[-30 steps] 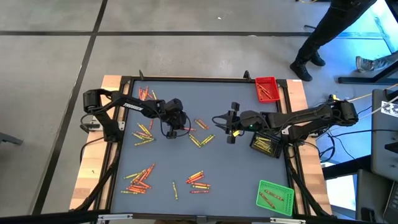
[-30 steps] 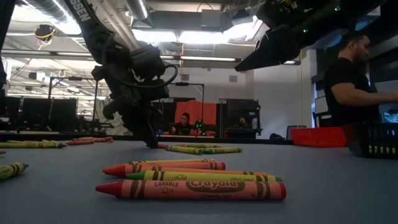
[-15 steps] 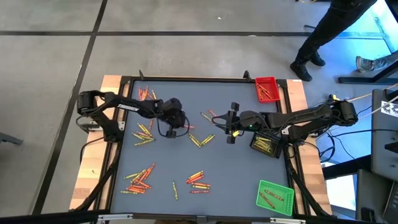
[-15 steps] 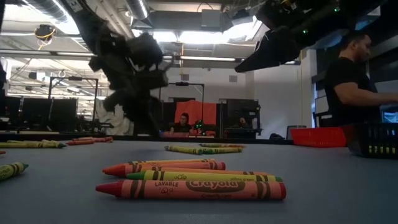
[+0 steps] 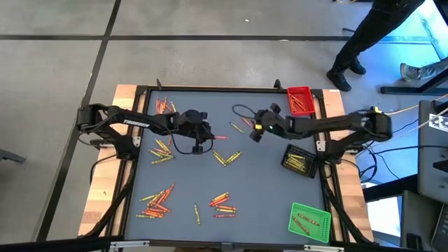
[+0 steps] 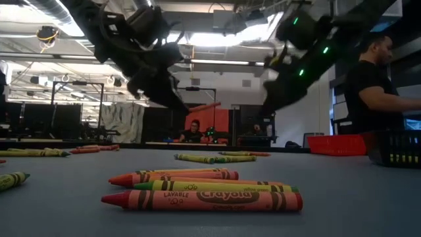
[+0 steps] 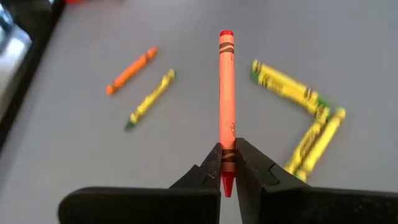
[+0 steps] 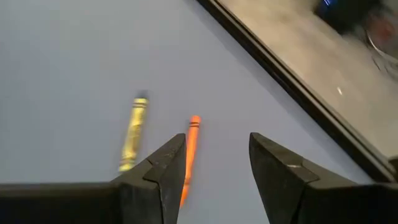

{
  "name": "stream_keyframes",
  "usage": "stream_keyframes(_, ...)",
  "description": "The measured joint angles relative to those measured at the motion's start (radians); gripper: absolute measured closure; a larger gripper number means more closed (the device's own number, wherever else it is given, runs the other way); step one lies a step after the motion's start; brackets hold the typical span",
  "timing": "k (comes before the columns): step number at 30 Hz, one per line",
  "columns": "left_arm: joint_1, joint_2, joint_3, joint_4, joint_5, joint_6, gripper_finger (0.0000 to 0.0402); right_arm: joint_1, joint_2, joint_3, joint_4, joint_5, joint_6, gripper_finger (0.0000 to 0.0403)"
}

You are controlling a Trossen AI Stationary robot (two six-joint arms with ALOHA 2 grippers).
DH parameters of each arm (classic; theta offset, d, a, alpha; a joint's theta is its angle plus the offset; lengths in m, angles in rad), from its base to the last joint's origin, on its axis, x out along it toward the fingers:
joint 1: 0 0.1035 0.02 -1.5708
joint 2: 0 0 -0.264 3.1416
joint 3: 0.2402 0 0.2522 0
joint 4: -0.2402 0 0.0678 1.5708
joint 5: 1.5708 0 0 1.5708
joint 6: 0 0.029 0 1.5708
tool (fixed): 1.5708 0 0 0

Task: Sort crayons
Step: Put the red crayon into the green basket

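Note:
My left gripper (image 5: 207,136) is shut on a red-orange crayon (image 5: 221,137) held above the middle of the grey table (image 5: 266,196); it also shows lifted in the low view (image 6: 205,106). My right gripper (image 5: 253,131) is open and empty, low over the table right of centre toward the far edge. Its fingers (image 8: 166,163) stand over an orange crayon (image 8: 189,149), with a yellow crayon (image 8: 132,140) beside it. More crayons lie flat in loose groups at the left (image 5: 162,148), near left (image 5: 157,201) and centre (image 5: 225,157). My left gripper pinches the red-orange crayon near its pointed end (image 7: 227,160) between its two fingertips. The crayon sticks out ahead of the fingers, blunt end (image 7: 226,36) foremost. It is lifted clear of the table, about level, pointing toward the table's right.
A red tray (image 5: 301,99) stands at the far right corner, a black tray (image 5: 299,161) at the right edge, a green tray (image 5: 309,222) at the near right corner, each with crayons in it. A person (image 5: 378,28) stands beyond the far right corner.
My left gripper has risen from the table with the red-orange crayon, tipping from pointing down to a slant; the crayon is now lifted clear. My right gripper has swung toward the table's far edge and come down toward the orange and yellow crayons there, staying open.

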Motion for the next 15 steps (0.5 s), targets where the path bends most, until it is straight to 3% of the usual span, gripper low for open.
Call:
stream_keyframes(6, -0.028, 0.000, 0.000, 0.064, 0.002, 0.001, 0.0392, -0.106, 0.144, 0.000, 0.079, -0.004, 0.013, 0.0231)
stream_keyframes(15, -0.053, 0.000, 0.000, 0.075, 0.003, 0.002, 0.0392, -0.167, 0.220, 0.000, 0.114, -0.009, 0.044, 0.0231)
